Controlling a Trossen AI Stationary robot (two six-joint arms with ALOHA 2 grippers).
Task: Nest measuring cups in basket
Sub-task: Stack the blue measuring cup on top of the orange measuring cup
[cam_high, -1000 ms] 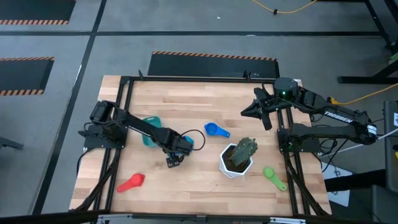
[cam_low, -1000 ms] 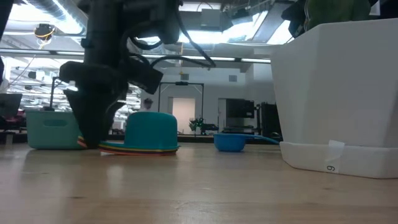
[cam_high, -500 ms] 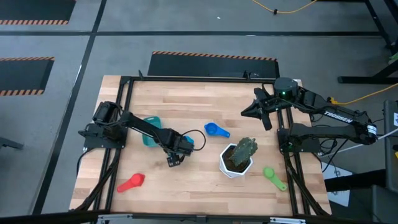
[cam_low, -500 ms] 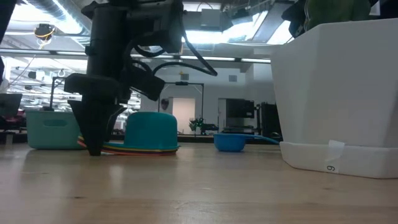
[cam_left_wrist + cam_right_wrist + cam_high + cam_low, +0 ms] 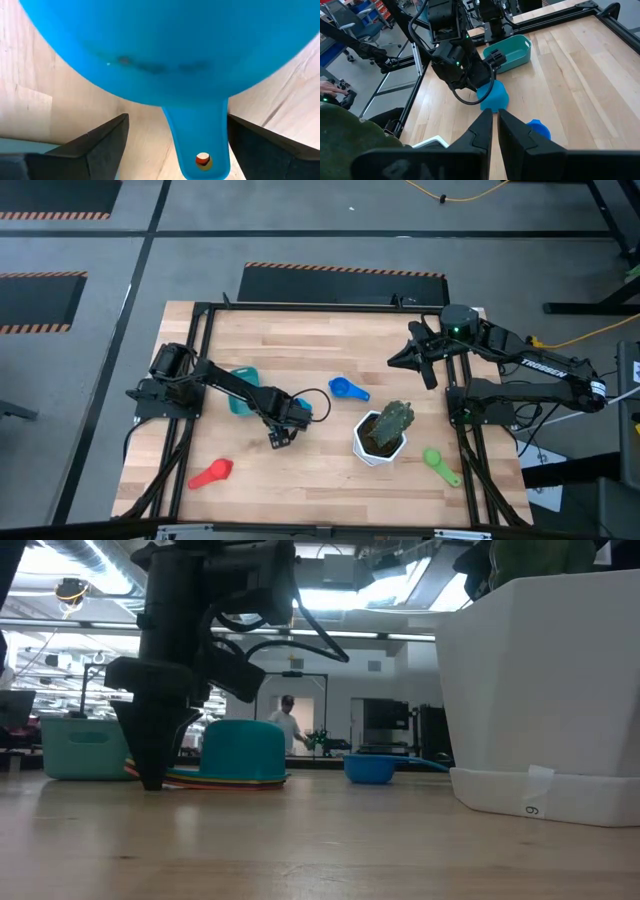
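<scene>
A stack of measuring cups (image 5: 240, 752) sits upside down, rims on the table, with a blue cup (image 5: 165, 45) on top. My left gripper (image 5: 175, 147) points down, open, with one finger on each side of the blue cup's handle (image 5: 197, 132); no touch shows. The teal basket (image 5: 243, 388) stands to the left of the stack. A loose blue cup (image 5: 347, 389), a red cup (image 5: 212, 473) and a green cup (image 5: 440, 464) lie apart on the table. My right gripper (image 5: 495, 125) hangs shut, raised at the far right.
A white pot with a green plant (image 5: 382, 435) stands right of centre, near the green cup. The black frame rails (image 5: 200, 320) run along the table's edges. Bare wood lies between the stack and the red cup. A person stands far off in a doorway (image 5: 288, 720).
My left gripper has sunk a little toward the table beside the stack, its fingers still open. The cups have not moved.
</scene>
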